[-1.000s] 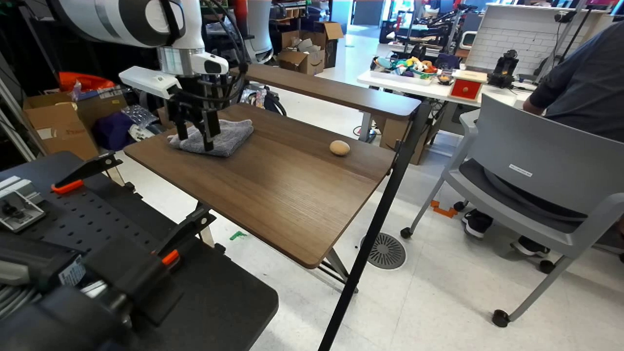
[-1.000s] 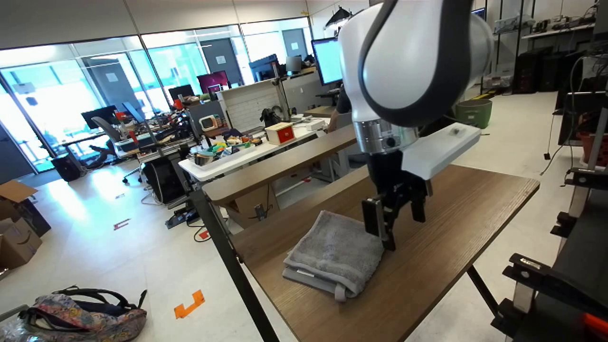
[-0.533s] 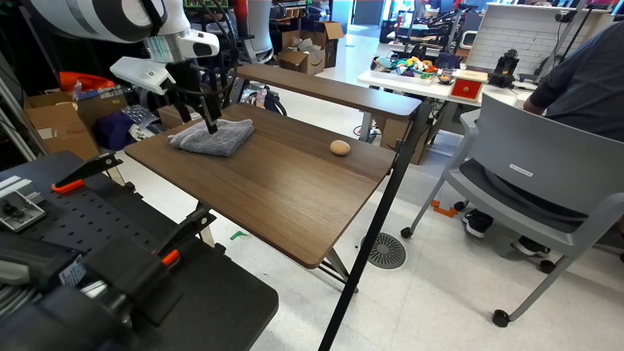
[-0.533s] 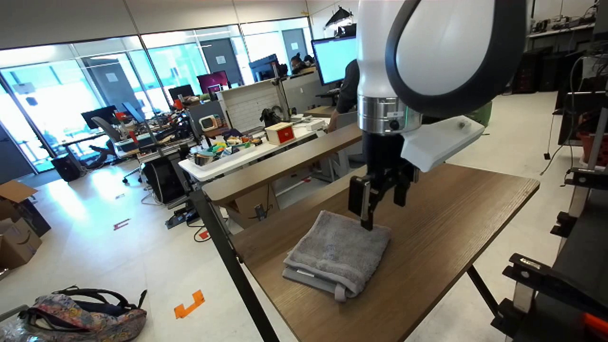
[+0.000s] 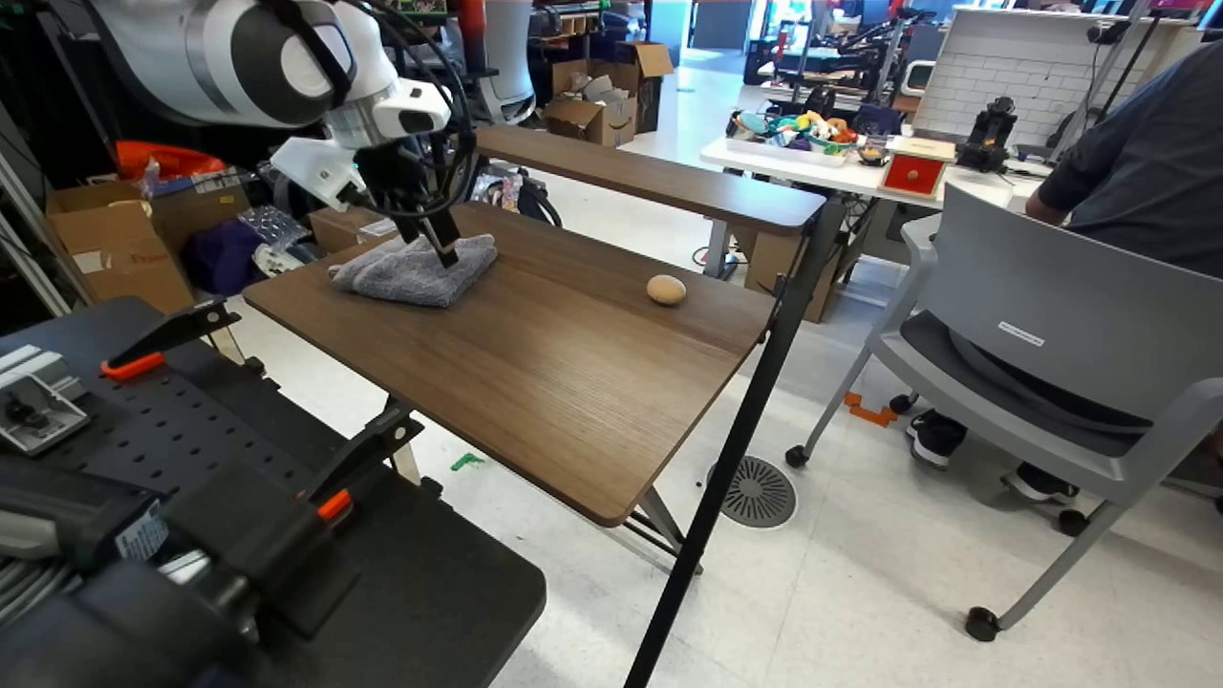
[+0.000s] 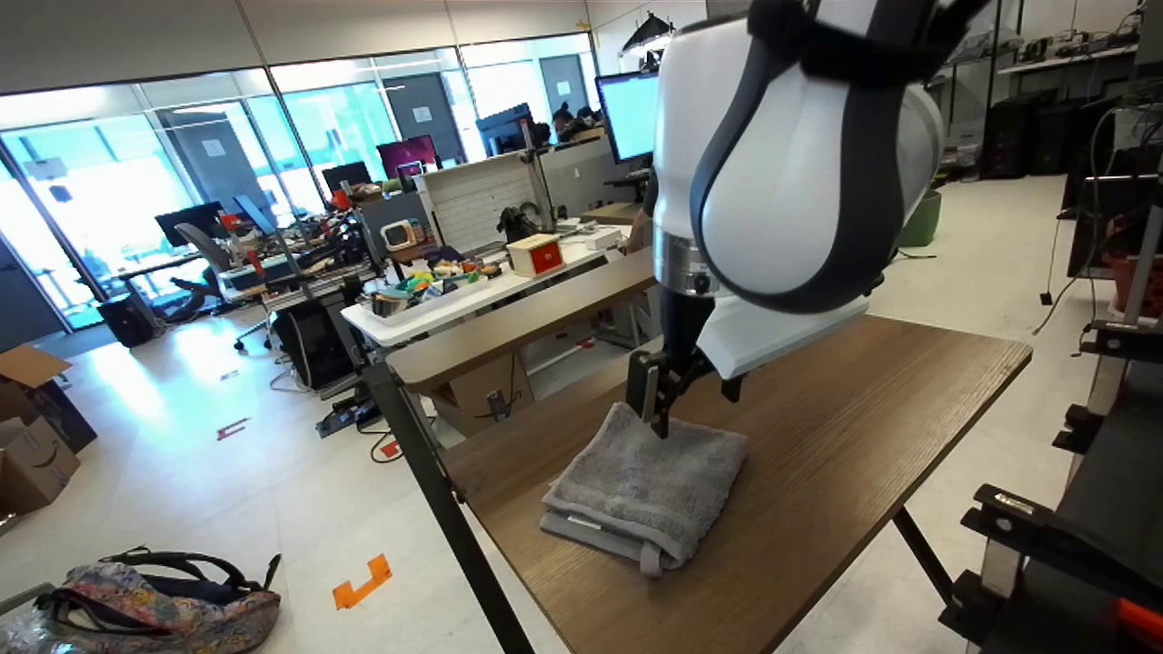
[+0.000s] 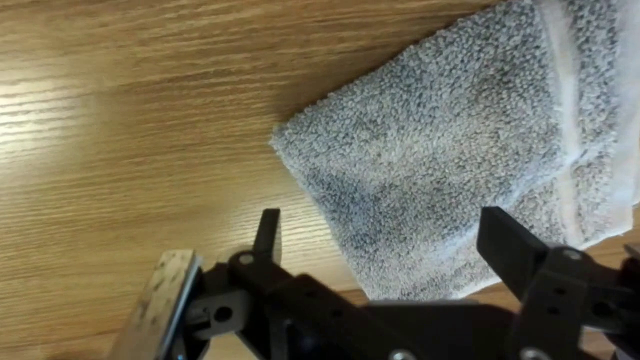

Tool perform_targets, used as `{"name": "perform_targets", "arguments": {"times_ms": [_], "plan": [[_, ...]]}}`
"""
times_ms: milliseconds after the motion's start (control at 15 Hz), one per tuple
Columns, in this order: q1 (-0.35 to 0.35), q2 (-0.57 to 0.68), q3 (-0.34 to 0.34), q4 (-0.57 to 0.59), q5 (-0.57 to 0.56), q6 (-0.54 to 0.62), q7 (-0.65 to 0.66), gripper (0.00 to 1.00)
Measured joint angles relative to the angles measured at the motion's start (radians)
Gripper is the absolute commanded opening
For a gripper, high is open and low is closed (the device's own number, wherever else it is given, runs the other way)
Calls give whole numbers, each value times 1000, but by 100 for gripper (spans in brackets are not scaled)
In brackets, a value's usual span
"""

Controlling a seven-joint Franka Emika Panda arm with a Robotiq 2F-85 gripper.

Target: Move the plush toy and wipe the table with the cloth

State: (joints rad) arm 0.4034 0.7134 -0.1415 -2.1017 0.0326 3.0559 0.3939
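Observation:
The plush toy (image 5: 666,290), a small tan egg-shaped lump, rests on the brown wooden table (image 5: 554,382) in an exterior view; the wrist view does not show it. Toward the opposite end of the tabletop lies the grey folded cloth (image 5: 401,287), flat with a slightly rumpled top. My gripper (image 6: 696,413) is tilted above an edge of the cloth (image 6: 636,490). In the wrist view the gripper (image 7: 381,212) is open with nothing gripped: one finger (image 7: 268,232) shows over bare wood, the opposite finger (image 7: 507,247) over the cloth (image 7: 425,150).
A raised wooden shelf (image 5: 650,179) runs along the table's far side, with a slanted black leg (image 5: 736,449) at its end. A black workbench (image 5: 411,564) with clamps (image 5: 368,449) stands close by. A grey chair (image 5: 1051,325) with a seated person is beyond.
My gripper has moved from beside the cloth, tilted, and shifted across above it toward the shelf side. Its jaws have stayed open. Cloth and plush toy have not moved.

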Motion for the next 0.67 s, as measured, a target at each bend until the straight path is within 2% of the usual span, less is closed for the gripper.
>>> {"name": "perform_targets", "arguments": {"times_ms": [333, 667], "plan": [[62, 145, -9, 104, 59, -3, 61, 100], [66, 172, -4, 142, 74, -11, 68, 100]]}}
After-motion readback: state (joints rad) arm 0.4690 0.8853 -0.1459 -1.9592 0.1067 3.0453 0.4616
